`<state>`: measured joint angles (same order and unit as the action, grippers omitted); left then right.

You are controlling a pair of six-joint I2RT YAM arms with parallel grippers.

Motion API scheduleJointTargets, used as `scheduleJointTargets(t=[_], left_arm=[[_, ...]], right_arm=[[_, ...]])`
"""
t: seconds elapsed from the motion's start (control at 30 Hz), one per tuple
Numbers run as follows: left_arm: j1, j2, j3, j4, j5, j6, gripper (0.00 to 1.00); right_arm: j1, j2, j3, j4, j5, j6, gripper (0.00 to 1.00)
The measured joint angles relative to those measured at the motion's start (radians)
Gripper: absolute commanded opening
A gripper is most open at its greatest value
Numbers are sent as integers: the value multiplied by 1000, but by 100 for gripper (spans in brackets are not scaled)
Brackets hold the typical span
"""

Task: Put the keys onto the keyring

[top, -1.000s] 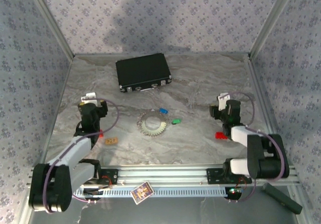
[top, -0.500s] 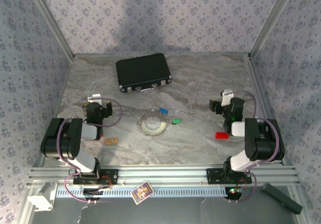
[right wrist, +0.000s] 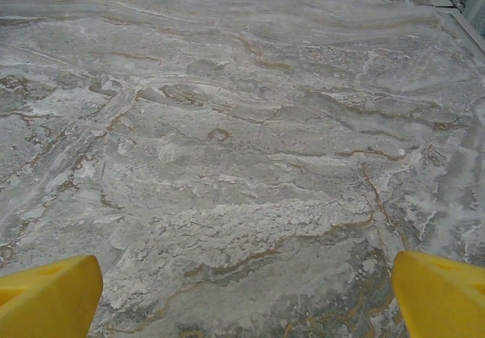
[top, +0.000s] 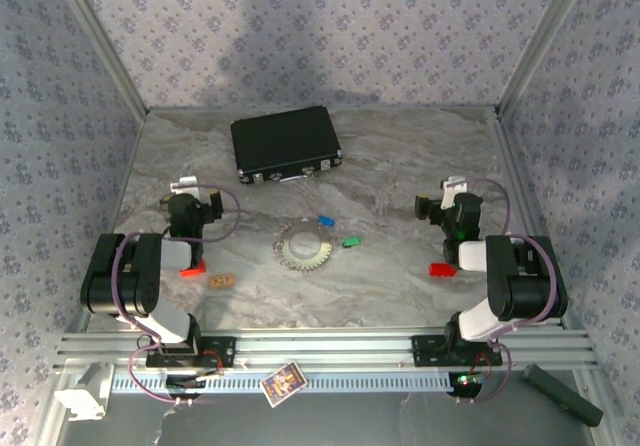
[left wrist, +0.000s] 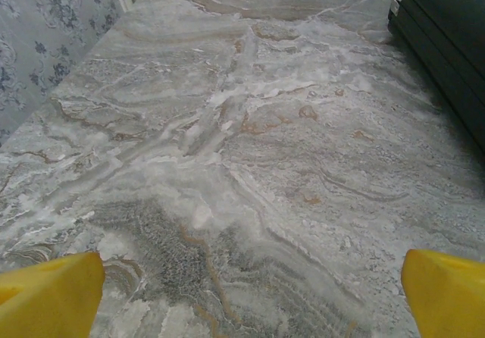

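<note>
The left fingers are spread to full width with nothing between them but bare desk. The right fingers are spread the same way, also empty. Over the last second both pairs have widened from a partly open setting, and both arms have shifted, elbows now further forward. I read this as preparation for a first pick: no key is held and nothing is on the ring yet.

The keyring lies between the two pairs of fingers, well apart from each and slightly back toward the arm bases. The blue key sits just beyond its far rim, and the green key sits just beside it on the right-finger side. None of the three has moved.

A red block lies behind the left fingers, another behind the right. An orange tag lies near the left block. The black case stands ahead and inward of the left fingers.

Limits: in both wrist views the fingertips are cut off at the bottom corners. From above, the keys are too small to show blade direction or hole, and I cannot tell whether the ring has an opening.
</note>
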<state>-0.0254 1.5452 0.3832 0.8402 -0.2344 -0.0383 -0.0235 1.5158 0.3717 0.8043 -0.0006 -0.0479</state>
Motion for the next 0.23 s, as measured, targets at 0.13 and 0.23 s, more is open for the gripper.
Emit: scheduleJointTargets(t=[0.13,0.23], left_arm=[[2,0,0,-3,11,0,100],[15,0,5,-16,61,1,100]], right_arm=[[-1,0,0,-1,3,0,99],[-1,0,0,-2,5,0,99]])
